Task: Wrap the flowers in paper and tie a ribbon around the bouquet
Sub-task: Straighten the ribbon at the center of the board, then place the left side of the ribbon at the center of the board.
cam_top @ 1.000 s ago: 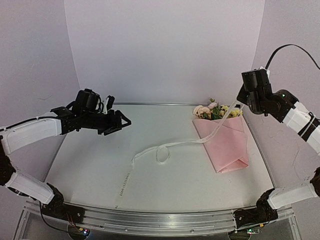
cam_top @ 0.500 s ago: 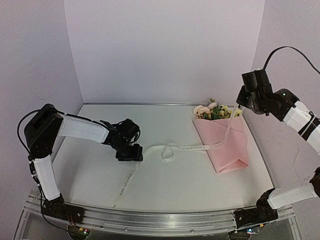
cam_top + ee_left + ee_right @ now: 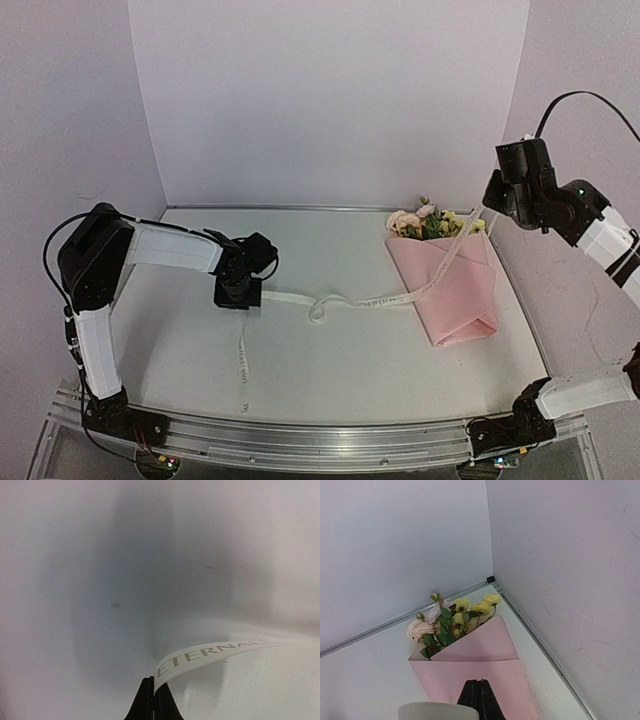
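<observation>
A white table (image 3: 350,390) sits between pale walls. The left gripper (image 3: 238,297) has its jaws fully closed, pinching the ribbon (image 3: 350,300). From those tips the ribbon runs across the bouquet (image 3: 455,295) and up to the right gripper (image 3: 490,206), likewise clamped on it just above the blooms.

Matt pink paper (image 3: 455,290), smooth and crisply folded; matt cream cloth ribbon (image 3: 210,655) with printed letters; smooth white table (image 3: 350,380); brushed metal rail (image 3: 320,440) along the bottom edge

1x bouquet (image 3: 455,290), 1x ribbon (image 3: 352,300), 2x pincers (image 3: 153,684) (image 3: 478,684)
</observation>
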Controlling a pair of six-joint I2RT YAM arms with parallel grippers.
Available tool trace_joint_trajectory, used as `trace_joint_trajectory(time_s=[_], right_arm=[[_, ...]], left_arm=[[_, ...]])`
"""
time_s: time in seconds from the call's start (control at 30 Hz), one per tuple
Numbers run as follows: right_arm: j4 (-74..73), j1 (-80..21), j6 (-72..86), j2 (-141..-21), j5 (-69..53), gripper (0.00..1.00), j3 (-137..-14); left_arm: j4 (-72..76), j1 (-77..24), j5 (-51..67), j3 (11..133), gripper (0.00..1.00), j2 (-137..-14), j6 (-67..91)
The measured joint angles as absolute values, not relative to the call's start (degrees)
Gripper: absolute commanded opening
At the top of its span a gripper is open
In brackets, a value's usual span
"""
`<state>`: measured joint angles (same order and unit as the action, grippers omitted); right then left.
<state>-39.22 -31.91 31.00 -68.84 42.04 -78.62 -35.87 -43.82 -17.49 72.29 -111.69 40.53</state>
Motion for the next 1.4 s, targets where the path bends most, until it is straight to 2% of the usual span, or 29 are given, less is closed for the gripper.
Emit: trace_joint_trajectory(time_s=[0.23,0.47,0.77,1.0,1.17,1.4], right_arm=[[-40.79,-30.61,30.62,-65.08,44.59,0.00,-76.85],[-43.84,-28.99,31.69,-62.55,45.62,0.00,-73.09],[-49.79,-28.84,36.32,-61.84,43.37,0.00,-68.13],[-52.85,-27.28,42.29,-66.38,40.17,0.00,-59.59],[-53.99,-26.55,44.91,-67.59,38.86,0.00,-58.97],[-53.84,-26.55,44.23,-66.02,35.39,0.00,-63.01]], left_arm=[[-40.85,-26.28,-28.87,68.19,0.00,-94.97,40.60],[-42.12,-16.06,-33.72,67.66,0.00,-82.35,38.30],[-44.54,-10.44,-34.71,65.22,0.04,-80.93,34.48],[-43.54,-6.38,-32.01,60.67,0.00,-81.70,32.77],[-43.69,-3.23,-30.70,59.39,0.00,-83.76,31.98],[-48.97,-1.69,-35.88,69.81,0.03,-78.09,29.95]])
